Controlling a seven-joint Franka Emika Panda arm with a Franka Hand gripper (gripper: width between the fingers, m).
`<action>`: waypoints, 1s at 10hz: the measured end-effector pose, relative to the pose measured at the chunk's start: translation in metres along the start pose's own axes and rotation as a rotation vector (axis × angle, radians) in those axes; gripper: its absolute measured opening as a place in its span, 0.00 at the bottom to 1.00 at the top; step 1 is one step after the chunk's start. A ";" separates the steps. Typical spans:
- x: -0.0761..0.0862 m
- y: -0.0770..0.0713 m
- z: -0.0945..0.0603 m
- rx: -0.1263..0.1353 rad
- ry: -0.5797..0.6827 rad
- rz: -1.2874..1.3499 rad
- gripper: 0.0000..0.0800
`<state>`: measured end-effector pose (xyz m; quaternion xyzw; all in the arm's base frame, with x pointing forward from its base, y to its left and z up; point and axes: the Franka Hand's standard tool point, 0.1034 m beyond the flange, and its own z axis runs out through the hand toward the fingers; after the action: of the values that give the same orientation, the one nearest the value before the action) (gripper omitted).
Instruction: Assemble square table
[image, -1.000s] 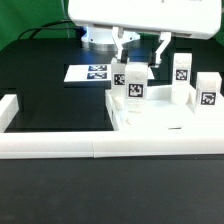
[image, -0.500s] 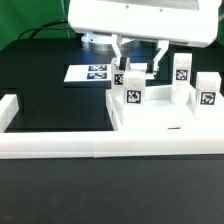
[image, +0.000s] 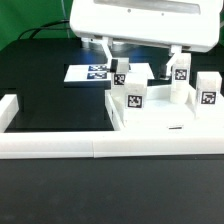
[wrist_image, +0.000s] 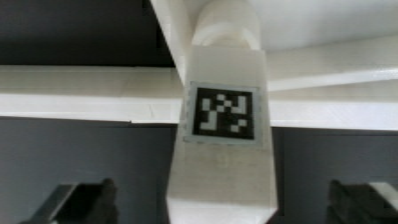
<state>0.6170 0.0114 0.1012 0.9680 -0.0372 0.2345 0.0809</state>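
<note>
The square table's white slab (image: 160, 120) lies at the exterior view's right, with white tagged legs standing on or by it. One leg (image: 133, 95) is at its front left corner, a second (image: 120, 76) just behind, and two others (image: 181, 70) (image: 207, 92) to the right. My gripper (image: 141, 58) hangs above the front left leg. In the wrist view that leg (wrist_image: 222, 110) runs between the jaws of my gripper (wrist_image: 222, 205). Both dark fingers (wrist_image: 80, 200) stand well clear of it, with a gap on each side. The gripper is open and holds nothing.
The marker board (image: 90, 72) lies flat on the black table behind the slab. A long white border rail (image: 60, 146) runs along the front, with a short return (image: 10, 110) at the exterior view's left. The arm's white body (image: 140, 20) fills the top.
The jaws were closed round the leg and have spread wide, letting it go. The leg stays upright on the slab.
</note>
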 end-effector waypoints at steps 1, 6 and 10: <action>0.000 0.000 0.000 0.000 0.000 0.000 0.79; 0.000 0.000 0.000 0.000 0.000 0.000 0.81; 0.031 0.002 -0.018 0.051 -0.127 0.008 0.81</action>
<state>0.6364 0.0118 0.1316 0.9825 -0.0402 0.1740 0.0530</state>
